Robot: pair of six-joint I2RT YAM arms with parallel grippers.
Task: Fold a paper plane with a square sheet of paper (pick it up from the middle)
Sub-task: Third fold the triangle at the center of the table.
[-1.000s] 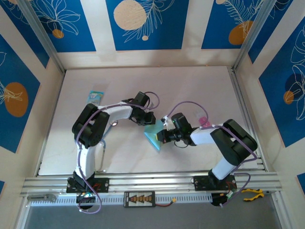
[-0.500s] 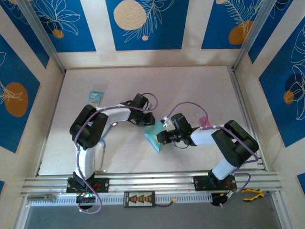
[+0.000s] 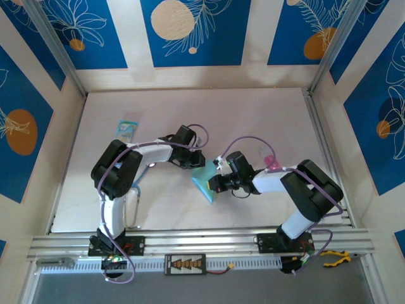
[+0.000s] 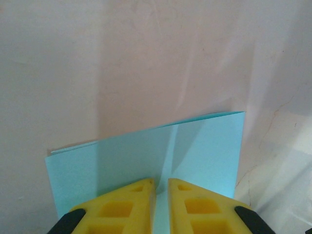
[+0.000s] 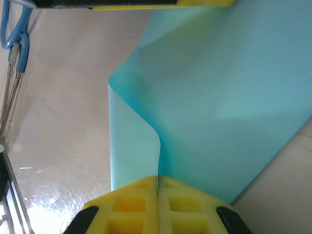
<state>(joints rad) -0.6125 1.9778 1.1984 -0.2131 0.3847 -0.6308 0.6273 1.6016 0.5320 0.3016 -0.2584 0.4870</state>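
The square sheet of paper, light blue and folded over, sits at mid-table between my two grippers. My left gripper is at its far edge. In the left wrist view the paper spreads out ahead of the left gripper, whose yellow fingers stand almost together with a pale crease of paper in the narrow gap. My right gripper is shut on a bent-up edge of the paper. In the right wrist view the right gripper pinches that edge, and a left finger shows at the top.
A small blue-and-white printed packet lies at the far left. A tiny pink item sits just beyond the right arm. A blue-handled metal tool lies on the table to the left. The aluminium rail bounds the near edge.
The left arm's elbow has drifted slightly to the left. Both grippers and the paper stay almost where they were.
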